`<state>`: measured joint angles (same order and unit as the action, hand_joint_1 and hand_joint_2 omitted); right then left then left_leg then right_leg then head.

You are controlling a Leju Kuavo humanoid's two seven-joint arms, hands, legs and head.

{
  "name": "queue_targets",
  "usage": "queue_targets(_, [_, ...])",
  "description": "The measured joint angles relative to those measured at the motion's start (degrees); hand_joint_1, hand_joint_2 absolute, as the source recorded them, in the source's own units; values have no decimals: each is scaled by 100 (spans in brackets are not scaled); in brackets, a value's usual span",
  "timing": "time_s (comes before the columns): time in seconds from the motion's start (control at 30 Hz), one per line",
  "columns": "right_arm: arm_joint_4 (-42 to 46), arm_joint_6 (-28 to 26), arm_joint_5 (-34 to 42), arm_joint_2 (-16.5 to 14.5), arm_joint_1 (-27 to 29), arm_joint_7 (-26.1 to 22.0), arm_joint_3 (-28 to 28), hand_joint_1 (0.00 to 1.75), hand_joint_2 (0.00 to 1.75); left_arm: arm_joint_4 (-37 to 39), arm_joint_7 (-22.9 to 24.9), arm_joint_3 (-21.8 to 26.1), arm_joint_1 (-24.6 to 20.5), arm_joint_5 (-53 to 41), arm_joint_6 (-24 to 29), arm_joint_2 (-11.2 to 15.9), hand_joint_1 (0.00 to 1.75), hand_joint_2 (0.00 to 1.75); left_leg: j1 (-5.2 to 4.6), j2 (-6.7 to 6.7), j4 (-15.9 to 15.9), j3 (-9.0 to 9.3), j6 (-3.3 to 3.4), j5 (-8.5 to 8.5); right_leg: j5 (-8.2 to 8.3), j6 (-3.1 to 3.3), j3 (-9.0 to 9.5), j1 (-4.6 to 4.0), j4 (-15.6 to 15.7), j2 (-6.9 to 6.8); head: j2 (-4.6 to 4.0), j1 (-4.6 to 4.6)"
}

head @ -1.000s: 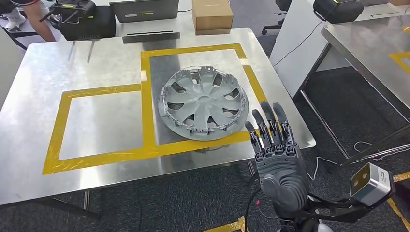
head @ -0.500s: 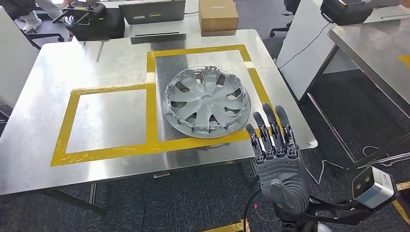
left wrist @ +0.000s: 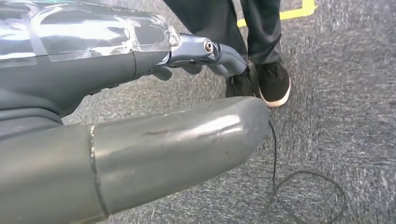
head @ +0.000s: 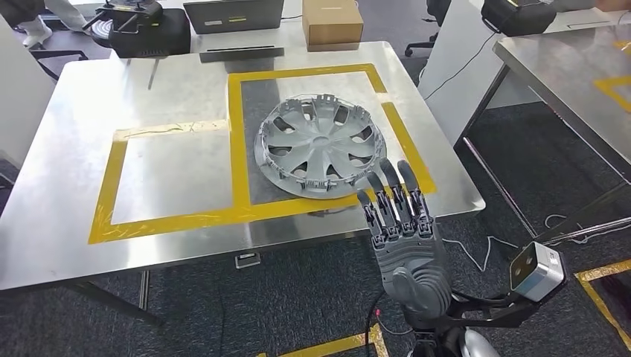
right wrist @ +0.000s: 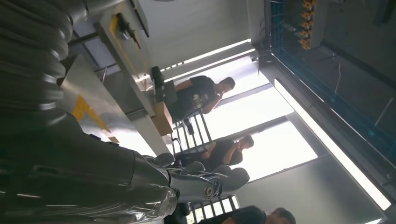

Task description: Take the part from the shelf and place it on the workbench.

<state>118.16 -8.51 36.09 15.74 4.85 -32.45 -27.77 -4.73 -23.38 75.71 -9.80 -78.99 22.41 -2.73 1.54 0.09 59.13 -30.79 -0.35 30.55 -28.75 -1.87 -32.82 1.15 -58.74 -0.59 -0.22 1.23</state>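
Hubcap (head: 321, 146) lies flat inside the table's (head: 74, 111) taped square, apparently delivered; right robot hand (head: 398, 216) at its 5 o'clock, fingers extended, empty; left robot hand (left wrist: 196, 60) state unclear.

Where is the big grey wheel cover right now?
In the head view, the wheel cover lies flat on the metal workbench, inside the right-hand yellow tape square. The robot's right hand is just in front of it, holding nothing.

My right hand (head: 398, 216) covers the workbench (head: 74, 149) edge at five o'clock of the part (head: 320, 145); I can't read the left hand's (left wrist: 140, 140) fingers.
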Motion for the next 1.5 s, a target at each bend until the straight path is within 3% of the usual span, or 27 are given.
queue_targets(0.03, [-9, -2, -5, 1, -2, -1, -5, 0, 175, 1, -6, 2, -4, -3, -3, -1, 0, 0, -3, 2, -5, -41, 52, -34, -177, -17, -86, 1, -203, 3, 0, 17])
queue_targets(0.13, [-32, -15, -31, 3, -5, 14, -19, 0, 175, 7, -32, 11, -8, -38, -19, -8, 0, 0, -69, 10, -1, -186, 157, -134, -827, -23, -447, -14, -1274, 9, 1, 120])
queue_targets(0.17, [-34, -21, -45, 6, -6, 37, -22, 0, 175, 9, -45, 21, -7, -61, -26, -17, 0, 0, -104, 11, 0, -230, 177, -166, -900, 6, -483, -27, -1488, 11, 1, 153])
queue_targets(0.2, [-32, -26, -57, 12, -10, 72, -24, 0, 175, 12, -61, 31, -7, -85, -32, -31, 0, 0, -140, 11, 1, -266, 191, -196, -860, 54, -424, -49, -1493, 15, 2, 178])
queue_targets(0.23, [-28, -30, -70, 24, -20, 132, -24, 0, 175, 15, -78, 41, -9, -102, -37, -51, 0, 0, -178, 7, 1, -293, 205, -225, -723, 123, -257, -83, -1271, 22, 2, 199])
queue_targets(0.33, [31, -35, -103, 95, -109, 393, -2, 0, 175, 20, -114, 67, -43, -106, -49, -172, 0, 0, -243, -12, -3, -341, 212, -310, -330, 443, 448, -240, -88, 37, 2, 181])
queue_targets(0.4, [110, -30, -117, 159, -175, 581, 42, 0, 175, 25, -97, 88, -69, -102, -53, -279, 0, 0, -207, -12, -14, -371, 166, -379, -279, 552, 595, -319, 227, 13, 2, 160])
queue_targets(0.47, [189, -14, -128, 215, -232, 756, 77, 0, 175, 32, -58, 97, -68, -119, -45, -367, 0, 0, -188, -14, -46, -399, 110, -431, -134, 561, 593, -330, 371, -1, 2, 219])
queue_targets(0.5, [222, -7, -155, 232, -266, 829, 83, 0, 175, 38, -34, 98, -61, -127, -39, -408, 0, 0, -193, -18, -7, -437, 84, -365, -46, 563, 595, -308, 470, -8, 2, 231])
queue_targets(0.57, [288, -3, -243, 239, -320, 929, 84, 0, 175, 47, 7, 99, -44, -127, -31, -457, 0, 0, -180, -29, 358, -592, 20, 0, 114, 522, 558, -246, 615, -25, 1, 202])
queue_targets(0.63, [331, -9, -319, 238, -339, 983, 83, 0, 175, 49, 23, 101, -22, -123, -30, -468, 0, 0, -117, -34, 993, -783, -73, 416, 187, 466, 447, -211, 602, -33, 1, 134])
queue_targets(0.67, [344, -12, -338, 238, -340, 999, 82, 0, 175, 49, 25, 101, -9, -122, -30, -469, 0, 0, -81, -31, 1225, -827, -123, 506, 210, 429, 383, -187, 570, -41, 0, 116])
queue_targets(0.7, [355, -15, -350, 238, -342, 1010, 81, 0, 175, 49, 25, 102, 3, -122, -31, -472, 0, 0, -45, -23, 1280, -784, -178, 482, 229, 394, 310, -154, 523, -47, 0, 104])
queue_targets(0.73, [366, -20, -358, 238, -344, 1014, 80, 0, 175, 49, 26, 102, 12, -119, -32, -475, 0, 0, -6, -8, 1133, -643, -238, 367, 242, 355, 231, -114, 461, -51, 1, 97])
queue_targets(0.8, [395, -31, -364, 239, -348, 1017, 80, 0, 175, 49, 34, 105, 16, -87, -39, -484, 0, 0, 59, 30, 443, -177, -359, 147, 240, 256, 68, -34, 299, -50, 2, 77])
queue_targets(0.87, [445, -54, -384, 240, -357, 1018, 75, 0, 175, 49, 61, 136, 16, 35, -71, -490, 0, 0, 61, 25, 32, 53, -324, 76, 238, 150, -47, -6, 160, -32, 2, 85])
queue_targets(0.97, [533, -117, -426, 251, -329, 1019, 65, 0, 175, 49, 107, 256, 16, 281, -175, -472, 0, 0, 38, 1, 18, -10, -133, 30, 299, 50, -103, 0, 118, 1, 2, 157])
queue_targets(1.0, [555, -146, -428, 262, -305, 1019, 63, 0, 175, 49, 116, 295, 14, 318, -206, -465, 0, 0, 39, 0, 11, -30, -80, -2, 250, 29, -132, 4, 80, 4, 2, 185])
queue_targets(1.07, [595, -203, -414, 287, -248, 1014, 63, 0, 175, 49, 140, 361, 12, 319, -234, -456, 0, 0, 45, -5, -6, -94, 22, -66, -94, -6, -277, 10, -311, 9, 2, 252])
queue_targets(1.13, [620, -255, -356, 306, -179, 994, 63, 0, 175, 49, 164, 413, 14, 293, -226, -452, 0, 0, 21, -9, -5, -162, 85, -111, -564, -24, -504, 9, -1061, 16, 2, 330])
queue_targets(1.17, [624, -273, -326, 312, -142, 974, 62, 0, 175, 49, 173, 435, 15, 289, -217, -451, 0, 0, 0, -9, -4, -194, 102, -133, -700, -16, -575, 7, -1362, 18, 2, 363])
queue_targets(1.2, [623, -286, -308, 316, -112, 951, 59, 0, 175, 49, 175, 459, 16, 290, -209, -450, 0, 0, -22, -10, -3, -225, 112, -155, -728, 8, -572, 1, -1487, 19, 2, 387])
queue_targets(1.23, [622, -295, -304, 320, -93, 929, 56, 0, 175, 49, 175, 483, 16, 294, -203, -448, 0, 0, -47, -12, -3, -252, 118, -176, -643, 50, -469, -12, -1388, 23, 2, 407])
queue_targets(1.3, [627, -307, -308, 328, -78, 892, 52, 0, 175, 49, 174, 520, 13, 296, -185, -451, 0, 0, -83, -17, -3, -285, 120, -211, -323, 201, -29, -73, -674, 50, 2, 425])
queue_targets(1.37, [641, -329, -302, 341, -62, 860, 52, 0, 175, 46, 173, 540, 4, 272, -145, -472, 0, 0, -86, -23, -5, -313, 80, -255, -150, 337, 347, -147, -2, 82, 2, 391])
queue_targets(1.43, [651, -366, -273, 360, -25, 809, 55, 0, 175, 46, 171, 560, -2, 233, -104, -488, 0, 0, -47, -27, -26, -337, 3, -315, -126, 374, 434, -202, 195, 90, 2, 375])
queue_targets(1.5, [652, -396, -237, 369, 11, 748, 55, 0, 175, 49, 169, 571, -2, 199, -81, -493, 0, 0, -42, -33, -33, -357, -69, -308, -35, 384, 466, -203, 357, 72, 2, 410])
